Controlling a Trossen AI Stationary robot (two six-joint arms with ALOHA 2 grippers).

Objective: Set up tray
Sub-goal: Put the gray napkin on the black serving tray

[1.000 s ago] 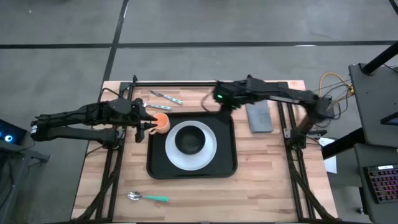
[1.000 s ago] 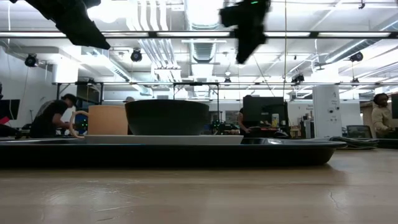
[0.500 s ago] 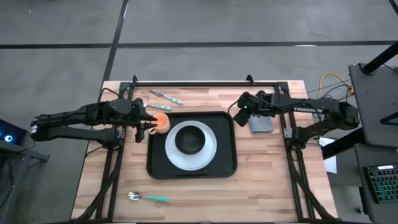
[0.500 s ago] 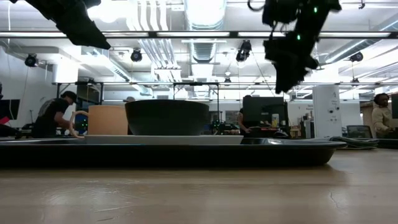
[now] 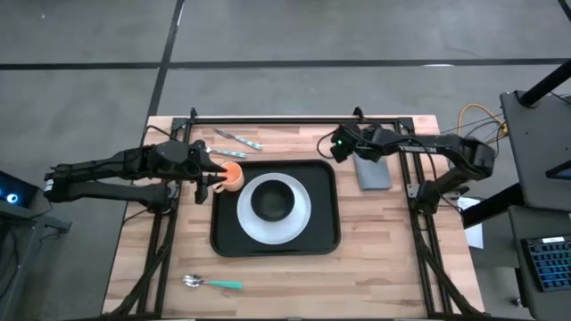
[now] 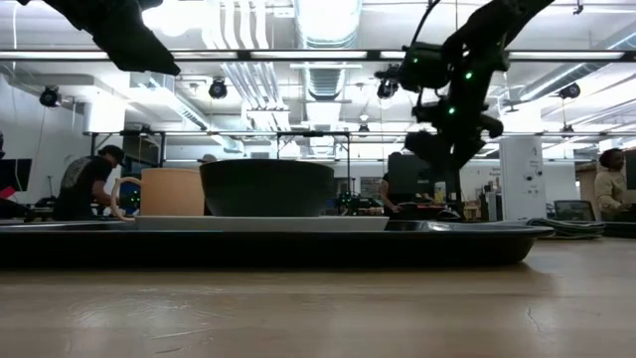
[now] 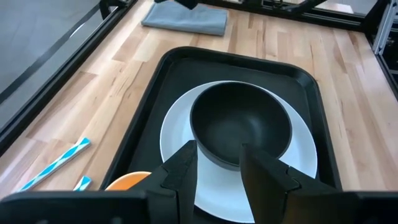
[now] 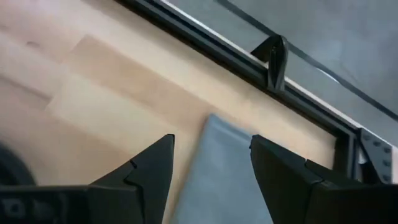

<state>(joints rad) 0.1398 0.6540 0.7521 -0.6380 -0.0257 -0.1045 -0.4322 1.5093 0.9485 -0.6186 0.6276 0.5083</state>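
Tray (image 5: 275, 241) centred on tabletop (image 5: 375, 259), carrying plate (image 5: 303, 217) and bowl (image 5: 274, 200); orange cup (image 5: 232, 175) set at tray's far-left corner. Left jaws (image 5: 212, 179) parted beside cup, likely just freed. Right jaws (image 8: 211, 165) part open, held above far end of grey napkin (image 5: 373, 171), right of tray, judged lined up for pickup. Spoon (image 5: 212, 283) left near, other cutlery (image 5: 237, 139) far.

Black tray (image 5: 326, 234); white plate (image 5: 303, 218); black bowl (image 5: 273, 201); orange cup (image 5: 232, 175); grey napkin (image 5: 373, 173); teal-handled spoon (image 5: 212, 283).
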